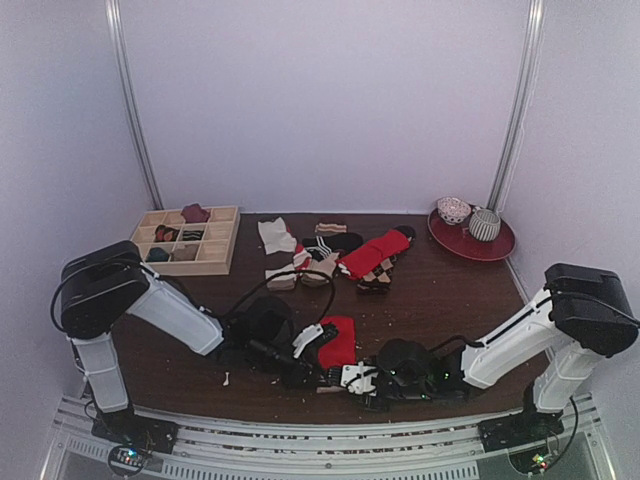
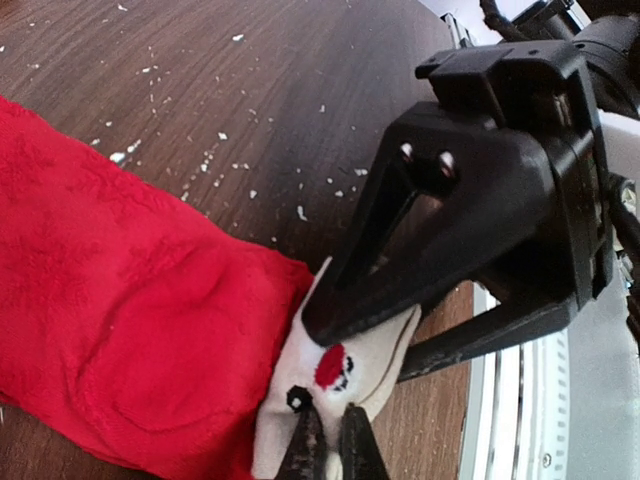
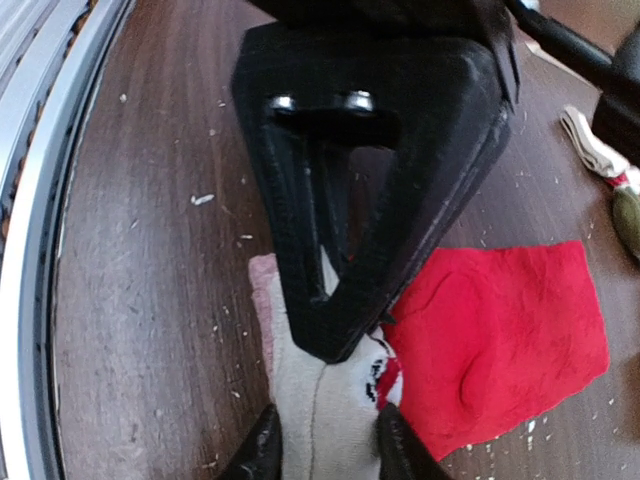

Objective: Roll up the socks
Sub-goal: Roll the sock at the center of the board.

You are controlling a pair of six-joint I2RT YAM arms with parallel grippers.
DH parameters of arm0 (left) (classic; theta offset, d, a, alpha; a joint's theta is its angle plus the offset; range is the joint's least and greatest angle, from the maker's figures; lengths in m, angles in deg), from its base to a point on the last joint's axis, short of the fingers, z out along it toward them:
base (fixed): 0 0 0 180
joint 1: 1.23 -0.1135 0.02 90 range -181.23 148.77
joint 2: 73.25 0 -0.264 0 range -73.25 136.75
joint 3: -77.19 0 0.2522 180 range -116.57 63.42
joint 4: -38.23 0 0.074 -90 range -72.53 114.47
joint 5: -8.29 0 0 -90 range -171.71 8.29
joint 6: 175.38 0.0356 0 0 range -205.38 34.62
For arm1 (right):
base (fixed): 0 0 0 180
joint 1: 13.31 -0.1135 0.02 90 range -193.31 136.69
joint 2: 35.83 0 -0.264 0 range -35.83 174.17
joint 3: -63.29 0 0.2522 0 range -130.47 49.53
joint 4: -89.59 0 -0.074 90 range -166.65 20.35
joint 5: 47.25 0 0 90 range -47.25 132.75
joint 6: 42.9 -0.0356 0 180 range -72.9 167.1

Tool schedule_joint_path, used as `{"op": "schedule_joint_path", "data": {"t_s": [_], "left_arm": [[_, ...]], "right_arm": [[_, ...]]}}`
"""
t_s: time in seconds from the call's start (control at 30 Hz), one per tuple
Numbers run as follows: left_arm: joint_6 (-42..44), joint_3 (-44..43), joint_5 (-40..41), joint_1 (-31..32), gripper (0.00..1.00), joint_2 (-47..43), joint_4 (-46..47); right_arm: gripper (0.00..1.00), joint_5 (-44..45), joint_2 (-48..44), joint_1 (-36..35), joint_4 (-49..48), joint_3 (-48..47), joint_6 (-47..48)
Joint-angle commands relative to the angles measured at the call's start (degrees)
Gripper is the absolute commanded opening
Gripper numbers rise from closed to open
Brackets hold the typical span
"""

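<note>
Left gripper [image 2: 327,428] clenched tight, tips pinching the cream end [image 3: 320,400] of the red sock [image 1: 338,342], right at the small red and black pattern on it. Right gripper [image 3: 330,452] part way closed, the same cream end bunched between its two fingers [image 3: 262,452], fabric touching both, so both tools are on one end of the sock. They come at it from opposite sides and meet nearly tip to tip. In the right wrist view the left gripper's closed tips come down onto the cream end just above the right fingers. Red body of the sock lies flat on the dark wood table [image 2: 250,100], spreading away from both grippers toward the back; only the cream end is in the tools. A pale tan fabric strip [image 3: 260,295] shows just beside the cream end, partly under the left gripper; cannot tell if it is the second sock. In the top view the sock sits near the front edge, mid table, between the two wrists. White specks [image 2: 215,150] are scattered on the wood around it. Sock pile [image 1: 330,255] lies well apart at the back.
</note>
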Motion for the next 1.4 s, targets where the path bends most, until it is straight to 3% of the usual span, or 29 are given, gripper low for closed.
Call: {"op": "schedule_joint_path", "data": {"t_s": [0.0,0.1,0.17,0.23,0.33,0.53,0.7,1.03,1.37], "left_arm": [[0.55,4.31,2.61,0.06,0.0,3.04,-18.09],[2.68,3.92,4.84,0.05,0.03,0.0,-18.51],[5.04,3.81,7.5,0.05,0.23,-3.67,-18.93],[7.7,4.32,10.37,0.05,0.36,-8.48,-18.17],[11.04,5.51,15.16,0.07,0.48,-14.74,-15.25],[15.48,11.12,15.78,0.5,0.51,-23.04,0.48],[19.15,13.73,13.11,2.1,0.54,-23.54,10.08],[20.13,10.21,9.96,4.06,0.54,-12.23,9.63],[18.43,8.33,8.78,5.18,0.5,-8.34,9.79]], "right_arm": [[0.23,3.86,3.98,-0.32,3.64,-1.08,-5.88],[0.14,1.79,3.81,0.68,6.45,-1.52,-10.7],[0.12,-4.35,1.96,2.41,8.54,-2.06,-14.74],[0.12,-11.56,0.77,4.27,12.46,-3.37,-18.09],[0.12,-26.75,2.56,8.07,22.02,-8.88,-21.32],[0.13,-42.46,11.56,14.33,37.37,-16.09,-25.14],[0.12,-52.32,17.29,18.32,33.17,-15.19,-31.94],[0.12,-57.15,21.73,21.01,31.19,-14.75,-34.86],[0.12,-56.47,22.78,22.2,31.58,-15.05,-34.76]]}}
